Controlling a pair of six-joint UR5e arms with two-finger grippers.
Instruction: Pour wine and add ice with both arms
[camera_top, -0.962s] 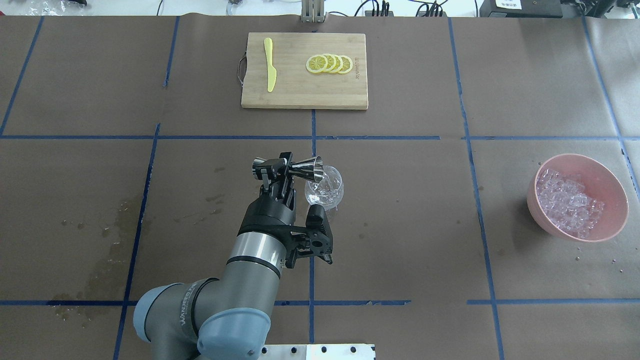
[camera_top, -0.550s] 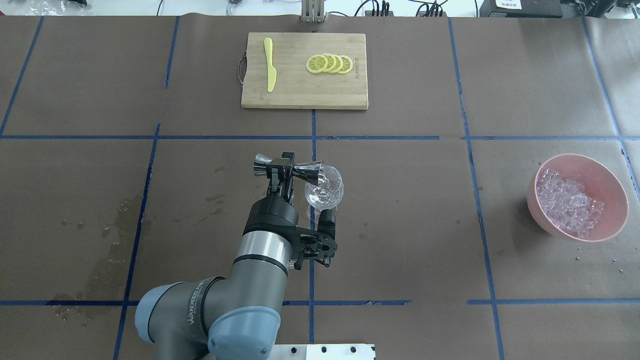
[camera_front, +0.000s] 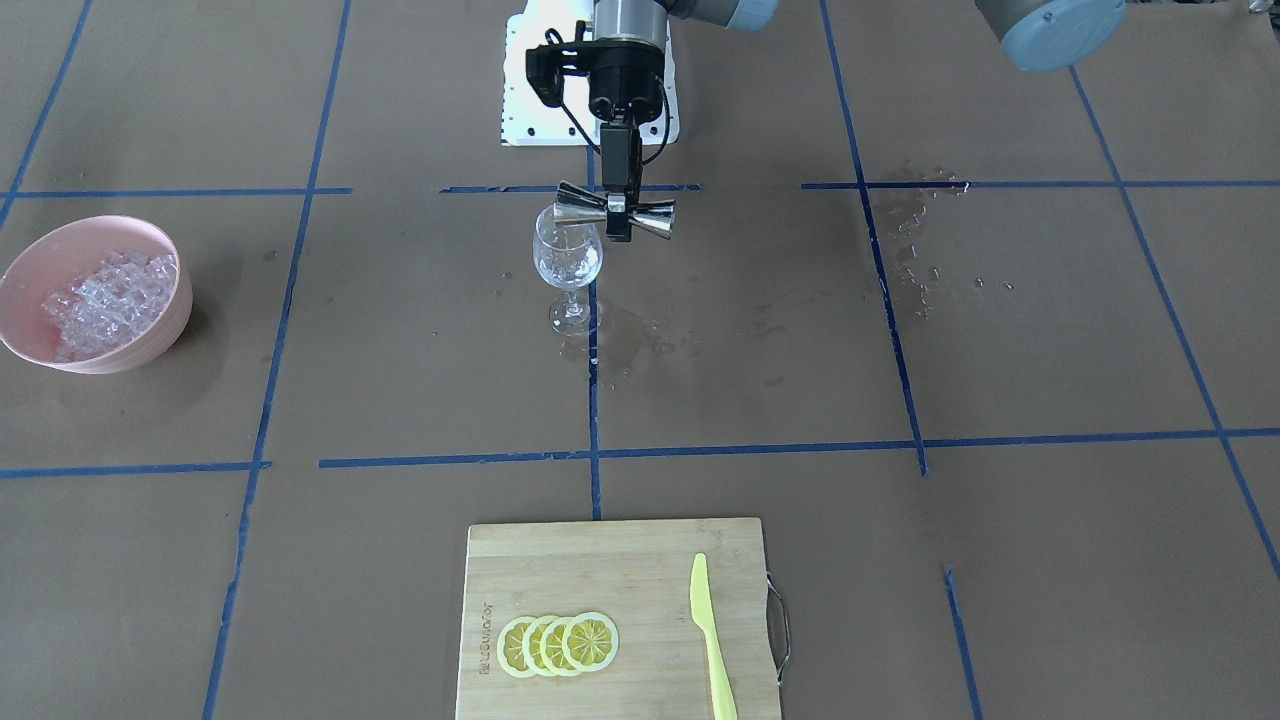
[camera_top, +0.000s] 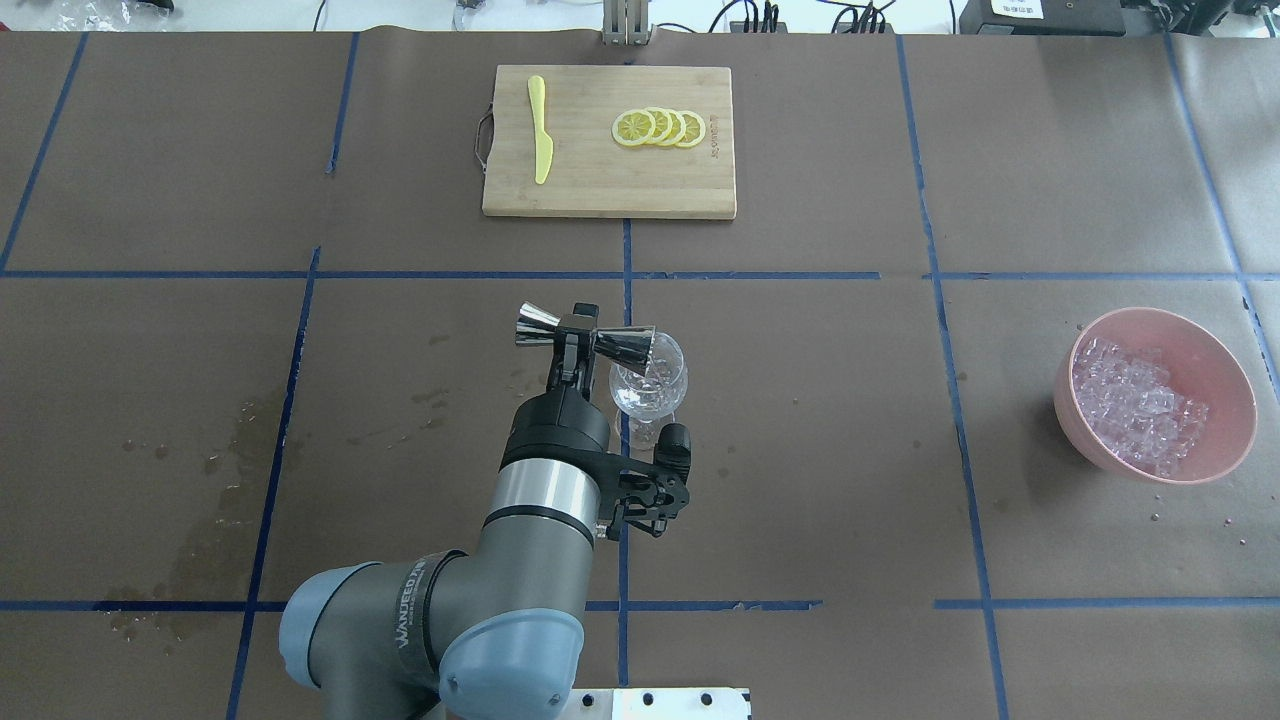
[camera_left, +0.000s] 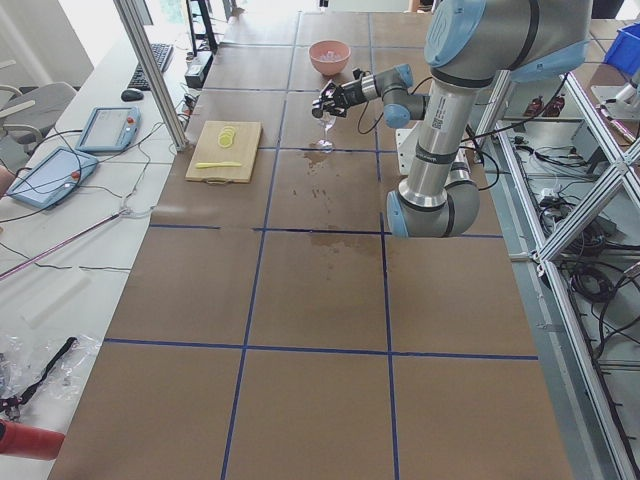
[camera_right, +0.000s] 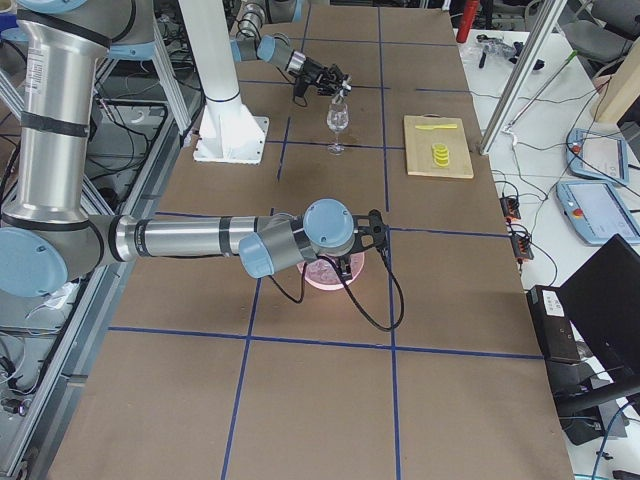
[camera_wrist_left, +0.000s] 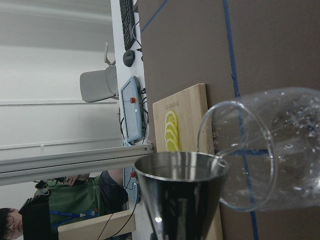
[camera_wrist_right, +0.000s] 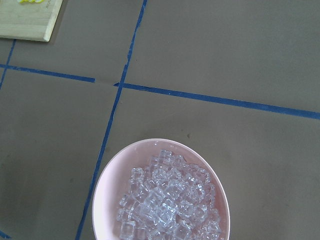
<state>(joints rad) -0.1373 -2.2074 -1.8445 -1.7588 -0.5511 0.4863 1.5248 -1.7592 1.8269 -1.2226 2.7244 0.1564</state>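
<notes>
My left gripper (camera_top: 578, 335) is shut on the waist of a steel jigger (camera_top: 627, 346) and holds it on its side, mouth at the rim of the clear stemmed wine glass (camera_top: 652, 388). In the front view the gripper (camera_front: 618, 216) and jigger (camera_front: 575, 212) sit at the glass's (camera_front: 568, 262) top. The left wrist view shows the jigger's mouth (camera_wrist_left: 180, 195) against the glass's rim (camera_wrist_left: 280, 150). No dark wine shows; the glass holds clear liquid. Ice (camera_top: 1135, 400) is heaped in a pink bowl (camera_top: 1222, 362). My right gripper (camera_right: 348, 262) hangs over that bowl; I cannot tell if it is open. The right wrist view looks down on the ice (camera_wrist_right: 167, 202).
A wooden cutting board (camera_top: 610, 180) at the far middle carries lemon slices (camera_top: 660, 128) and a yellow knife (camera_top: 540, 130). Wet stains mark the paper left of my left arm (camera_top: 230, 440) and around the glass's foot (camera_front: 625, 345). The white pedestal (camera_front: 520, 90) stands at the near edge.
My left wrist has rolled and shifted slightly right, levelling the jigger and bringing its mouth further over the glass rim. The wrist camera bracket has swung right. Nothing else has moved.
</notes>
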